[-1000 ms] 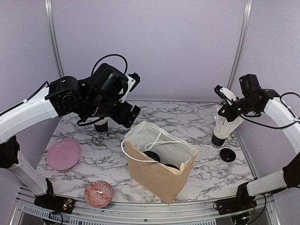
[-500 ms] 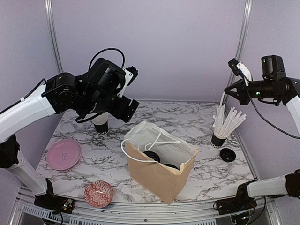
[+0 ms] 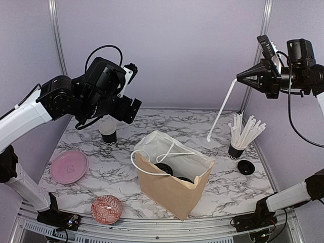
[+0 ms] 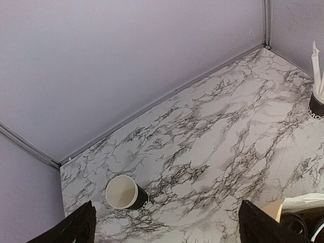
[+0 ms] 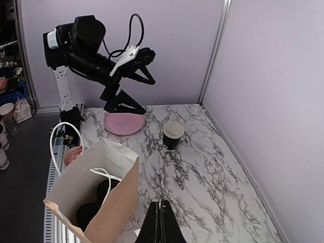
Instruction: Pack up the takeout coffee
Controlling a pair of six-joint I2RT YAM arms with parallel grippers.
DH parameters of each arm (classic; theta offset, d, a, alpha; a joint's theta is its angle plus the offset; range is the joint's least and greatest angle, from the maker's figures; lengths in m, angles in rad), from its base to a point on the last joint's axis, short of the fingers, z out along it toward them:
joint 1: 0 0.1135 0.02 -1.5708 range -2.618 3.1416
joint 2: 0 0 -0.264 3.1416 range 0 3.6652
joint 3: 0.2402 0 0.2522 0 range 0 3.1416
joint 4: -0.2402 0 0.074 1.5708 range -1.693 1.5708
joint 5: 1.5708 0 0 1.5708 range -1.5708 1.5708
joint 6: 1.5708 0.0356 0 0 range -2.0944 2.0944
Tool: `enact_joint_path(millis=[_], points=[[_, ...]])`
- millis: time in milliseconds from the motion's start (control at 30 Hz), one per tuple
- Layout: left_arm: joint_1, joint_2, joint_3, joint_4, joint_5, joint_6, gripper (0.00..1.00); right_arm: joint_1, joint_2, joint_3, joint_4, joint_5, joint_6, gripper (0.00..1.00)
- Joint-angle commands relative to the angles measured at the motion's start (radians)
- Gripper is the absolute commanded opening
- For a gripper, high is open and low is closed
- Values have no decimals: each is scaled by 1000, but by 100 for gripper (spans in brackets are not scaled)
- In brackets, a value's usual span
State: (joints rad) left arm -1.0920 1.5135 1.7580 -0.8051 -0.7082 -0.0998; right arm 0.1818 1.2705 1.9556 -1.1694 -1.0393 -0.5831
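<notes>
One takeout coffee cup (image 3: 108, 132), black with a white inside, stands open on the marble table (image 3: 101, 174) at the back left. It also shows in the left wrist view (image 4: 126, 192) and the right wrist view (image 5: 173, 135). Two dark lidded cups (image 3: 164, 168) sit inside the brown paper bag (image 3: 172, 174). My left gripper (image 3: 135, 88) is open and empty, high above that cup; its view shows the wide gap (image 4: 167, 233). My right gripper (image 3: 242, 77) is shut on a white straw (image 3: 221, 110) that hangs down to the left, high above the table. Its fingers (image 5: 160, 203) are pressed together.
A black cup holding a bunch of white straws (image 3: 239, 142) stands at the right, with a small black lid (image 3: 246, 166) in front of it. A pink plate (image 3: 69, 166) and a red patterned bowl (image 3: 107, 209) lie front left. The bag has white cord handles.
My right gripper has risen from the straw cup, drawing one straw up with it. My left arm has lifted and swung back to the left, uncovering the open cup.
</notes>
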Motion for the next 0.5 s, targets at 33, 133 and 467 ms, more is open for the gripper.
enact_joint_path(millis=[33,133,467], points=[[7,-49,-28,1,-33,-25,99,92,48,66,-101,-161,-89,0],[9,-56,-38,1,-38,-32,99,124,74,114,-154,-216,-147,0],[12,-48,-31,0,-39,-37,99,201,63,142,-202,-252,-220,0]])
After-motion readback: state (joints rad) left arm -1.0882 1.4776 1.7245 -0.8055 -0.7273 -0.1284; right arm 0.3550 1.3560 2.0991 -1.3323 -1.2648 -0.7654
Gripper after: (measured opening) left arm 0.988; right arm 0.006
